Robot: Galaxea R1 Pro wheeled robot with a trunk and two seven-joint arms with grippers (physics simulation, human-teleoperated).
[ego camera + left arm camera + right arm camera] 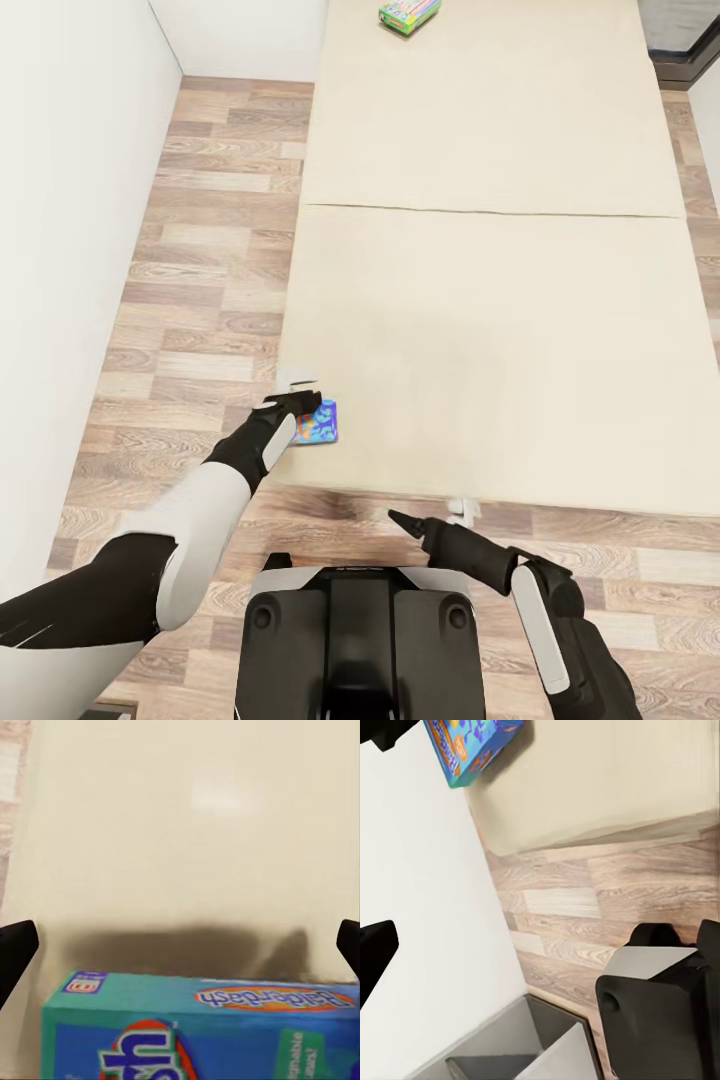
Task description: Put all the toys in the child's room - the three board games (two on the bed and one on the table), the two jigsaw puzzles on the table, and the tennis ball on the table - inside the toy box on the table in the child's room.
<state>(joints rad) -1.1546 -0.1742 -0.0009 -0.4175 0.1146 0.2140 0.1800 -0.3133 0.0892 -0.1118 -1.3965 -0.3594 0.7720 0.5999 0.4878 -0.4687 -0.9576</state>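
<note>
A blue board game (pixel 322 423) lies at the near left corner of the bed (pixel 500 300), on its beige mattress. My left gripper (pixel 303 403) hovers right at the box, open. In the left wrist view its dark fingertips (pixel 16 945) stand wide apart at the frame's edges, with the blue box (pixel 202 1027) close in front and nothing held. A second, green-edged board game (pixel 409 14) rests at the bed's far end. My right gripper (pixel 400 519) hangs open over the floor by the bed's near edge, empty; its camera catches the blue box (pixel 472 746) from the side.
A white wall (pixel 70 250) runs along the left, with a strip of wood floor (pixel 200 280) between it and the bed. My own dark base (pixel 360 640) sits just before the bed's near edge. A grey boxy shape (pixel 510 1050) shows low beside the wall.
</note>
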